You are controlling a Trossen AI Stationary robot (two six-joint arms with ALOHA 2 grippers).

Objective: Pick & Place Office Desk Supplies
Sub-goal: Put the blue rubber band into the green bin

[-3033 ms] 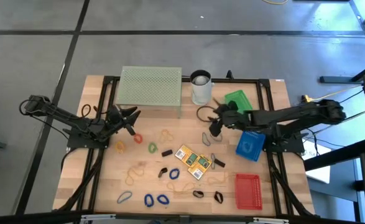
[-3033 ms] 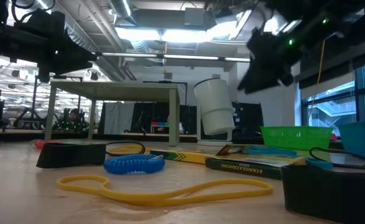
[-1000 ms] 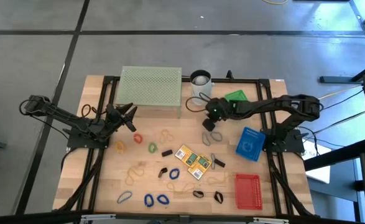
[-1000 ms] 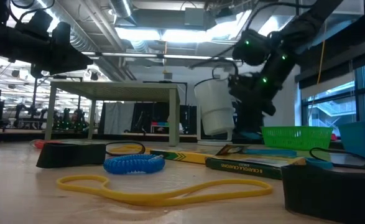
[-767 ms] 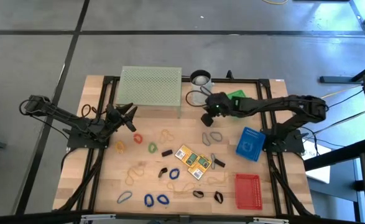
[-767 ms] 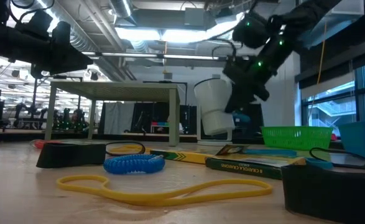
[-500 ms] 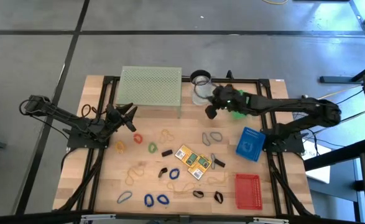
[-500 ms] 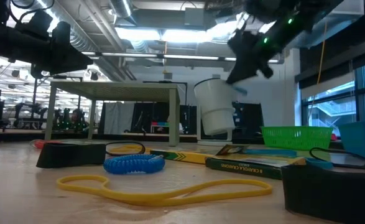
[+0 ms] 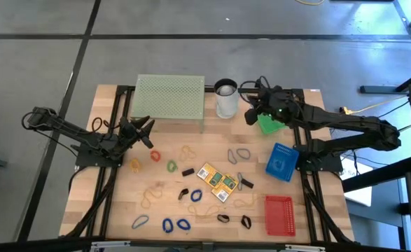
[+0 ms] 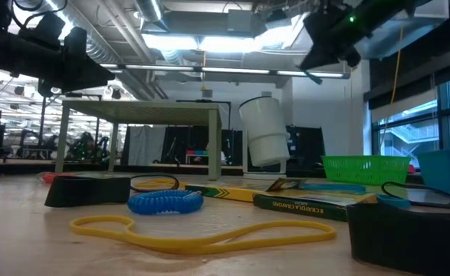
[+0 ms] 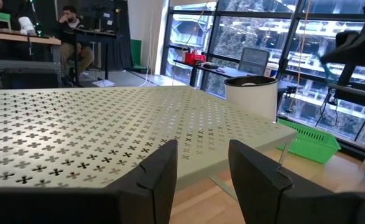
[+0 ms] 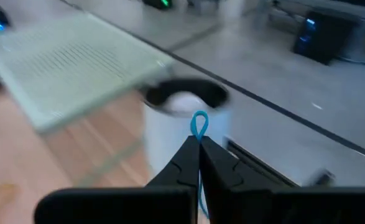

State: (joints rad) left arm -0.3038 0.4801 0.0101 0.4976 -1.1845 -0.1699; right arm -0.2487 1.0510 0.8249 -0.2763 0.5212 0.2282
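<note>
Pinching a blue rubber band (image 12: 199, 126), the right pincer (image 12: 199, 151) hovers beside the white cup (image 9: 226, 99)

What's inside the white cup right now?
From above, the white cup shows a dark rim and a pale interior; no item can be made out inside, and its lower part is hidden by the wall. The right gripper, shut on a blue rubber band, is beside it.

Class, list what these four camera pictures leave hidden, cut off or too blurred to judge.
- White cup contents: right wrist view blurred; high view too small.
- Blue rubber band: lower part hidden between the shut right gripper fingers.
- Left gripper: finger bases cut off by the left wrist view's bottom edge.
- Black object: cut off, low view's right edge.
</note>
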